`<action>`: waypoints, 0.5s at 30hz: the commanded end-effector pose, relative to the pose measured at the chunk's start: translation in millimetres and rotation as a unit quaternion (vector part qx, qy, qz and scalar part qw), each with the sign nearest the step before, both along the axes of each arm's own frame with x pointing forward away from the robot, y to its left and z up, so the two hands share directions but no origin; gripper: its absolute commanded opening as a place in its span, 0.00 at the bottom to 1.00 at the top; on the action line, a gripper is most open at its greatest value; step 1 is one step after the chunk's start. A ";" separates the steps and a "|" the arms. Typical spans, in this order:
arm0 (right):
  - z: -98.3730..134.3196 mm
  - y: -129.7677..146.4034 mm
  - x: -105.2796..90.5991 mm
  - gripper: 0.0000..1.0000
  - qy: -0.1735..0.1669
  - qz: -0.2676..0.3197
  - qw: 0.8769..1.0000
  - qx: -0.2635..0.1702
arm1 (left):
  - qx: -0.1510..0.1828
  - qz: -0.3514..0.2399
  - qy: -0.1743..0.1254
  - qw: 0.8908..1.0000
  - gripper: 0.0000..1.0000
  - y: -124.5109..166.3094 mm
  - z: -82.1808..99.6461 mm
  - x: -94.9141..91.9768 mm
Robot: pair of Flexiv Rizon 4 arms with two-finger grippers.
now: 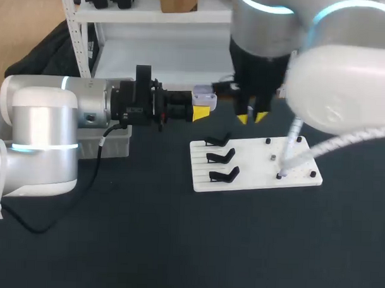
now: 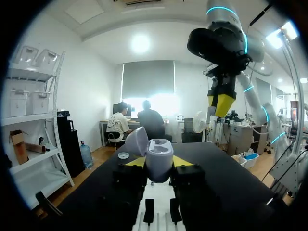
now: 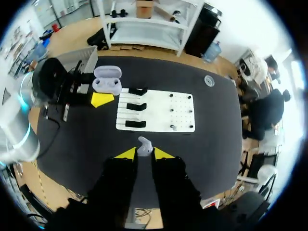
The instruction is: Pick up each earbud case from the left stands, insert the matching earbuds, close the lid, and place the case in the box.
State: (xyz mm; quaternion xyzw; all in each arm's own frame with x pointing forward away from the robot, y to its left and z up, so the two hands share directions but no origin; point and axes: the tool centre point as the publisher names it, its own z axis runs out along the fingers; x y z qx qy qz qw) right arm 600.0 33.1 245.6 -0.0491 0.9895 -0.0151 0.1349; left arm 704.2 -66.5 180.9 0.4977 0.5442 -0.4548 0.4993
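My left gripper is shut on a lavender earbud case, held level above the table with its lid swung open. Its body sits between the yellow tips. My right gripper hangs point-down just right of the case, above the white board. In the right wrist view, the right gripper is shut on a small lavender earbud, and the open case lies ahead and to one side. Three black stands on the board's left half are bare.
A clear box stands at the left, partly hidden behind my left arm. Small black pegs and a small grey piece dot the board's right half. A small round white disc lies on the dark table beyond the board.
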 end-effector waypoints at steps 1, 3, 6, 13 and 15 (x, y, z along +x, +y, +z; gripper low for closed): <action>7.1 29.0 8.6 0.00 0.037 -0.030 0.997 -0.057 | -0.001 0.001 -0.001 1.000 0.00 0.1 -0.6 -0.6; 7.9 37.0 10.2 0.00 0.054 -0.028 0.996 -0.063 | -0.001 0.001 -0.001 1.000 0.00 0.1 -0.6 -0.6; 8.0 41.8 11.2 0.00 0.082 -0.057 0.994 -0.048 | -0.001 0.001 -0.001 1.000 0.00 0.1 -0.6 -0.6; 10.6 41.8 11.1 0.00 0.073 -0.058 0.995 -0.039 | -0.001 0.001 -0.001 1.000 0.00 0.1 -0.6 -0.6; 10.6 41.8 11.1 0.00 0.073 -0.058 0.995 -0.039 | -0.001 0.001 -0.001 1.000 0.00 0.1 -0.6 -0.6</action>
